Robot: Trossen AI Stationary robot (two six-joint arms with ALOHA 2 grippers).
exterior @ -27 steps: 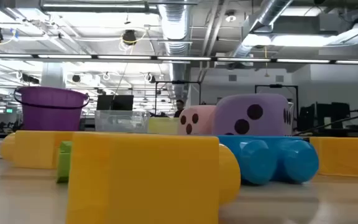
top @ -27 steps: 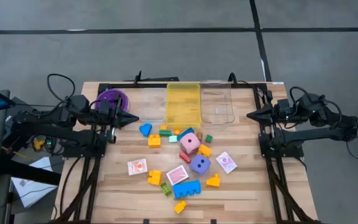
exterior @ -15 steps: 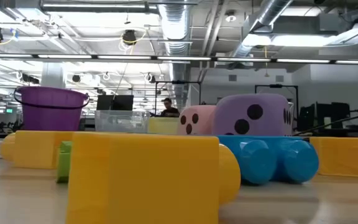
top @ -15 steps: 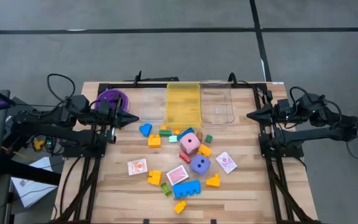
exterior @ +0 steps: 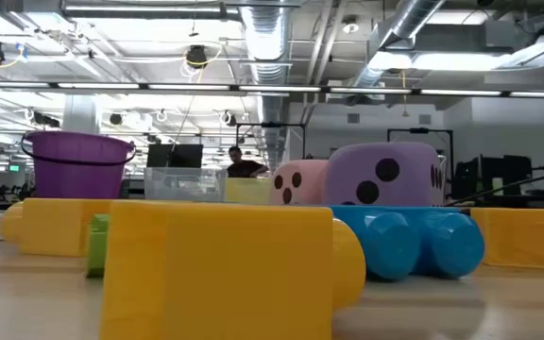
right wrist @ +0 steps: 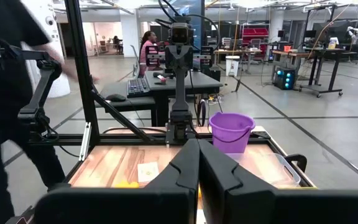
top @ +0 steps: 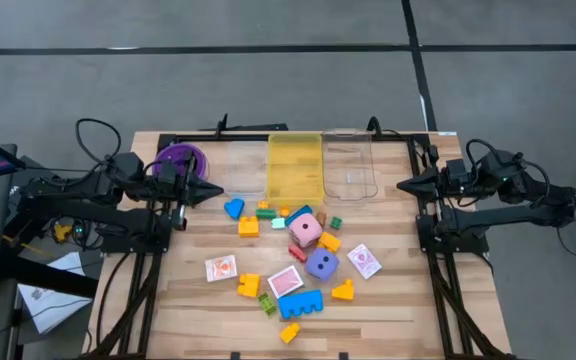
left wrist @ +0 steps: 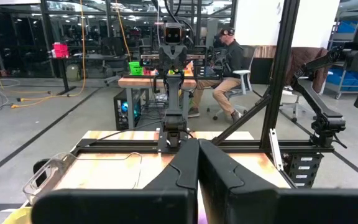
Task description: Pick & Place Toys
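The toys lie in a loose heap on the table's middle: a pink die (top: 306, 230), a purple die (top: 320, 264), a wide blue block (top: 301, 303), yellow, orange and green blocks and red-and-white cards (top: 220, 268). In the low view a yellow block (exterior: 225, 269) fills the front, with the dice (exterior: 381, 176) behind it. My left gripper (top: 216, 190) is shut at the table's left side, level, beside the purple bucket (top: 179, 157). My right gripper (top: 402, 185) is shut at the right side, level, pointing inward. Neither touches a toy.
At the far edge stand a clear bin (top: 243, 165), a yellow bin (top: 296, 165) and another clear bin (top: 349, 165). Black frame rails (top: 424, 215) run along both table sides. People show in the room beyond (right wrist: 8, 93). Bare wood lies near the front edge.
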